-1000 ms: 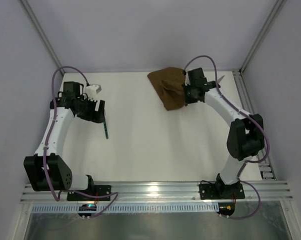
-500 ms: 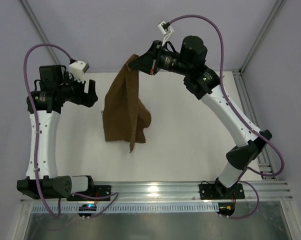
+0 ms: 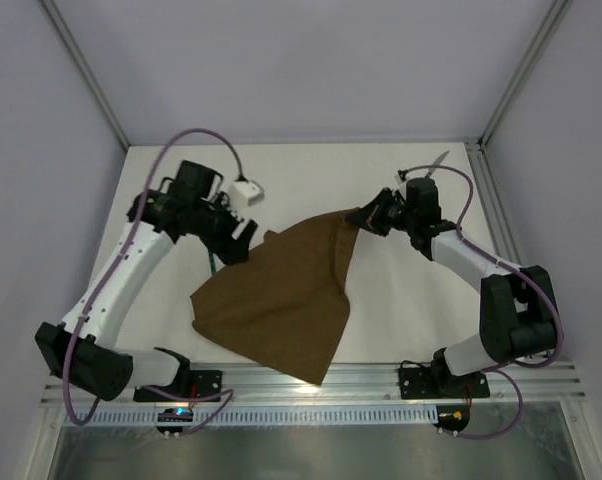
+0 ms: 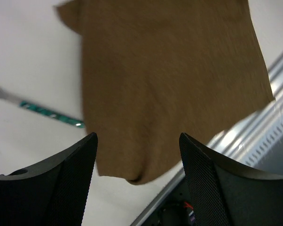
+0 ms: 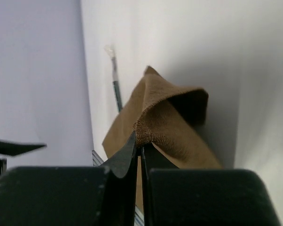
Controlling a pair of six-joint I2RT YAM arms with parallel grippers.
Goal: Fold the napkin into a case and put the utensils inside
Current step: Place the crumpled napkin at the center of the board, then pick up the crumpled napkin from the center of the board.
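Napkin (image 3: 281, 300) unfolded | right end effector (image 3: 365, 218) clamped on its corner | left end effector (image 3: 243, 238) apart, empty

Looking into a robotics lab cell, showing a white bench (image 3: 406, 315), plain grey panels (image 3: 301, 70) and aluminium rail (image 3: 311, 379).

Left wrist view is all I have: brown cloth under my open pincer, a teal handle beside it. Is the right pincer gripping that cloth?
Observer: Yes, the right pincer is shut on one corner of the napkin.
Operator: Where is the knife?
Observer: The knife lies at the far right corner of the table, apart from the napkin.
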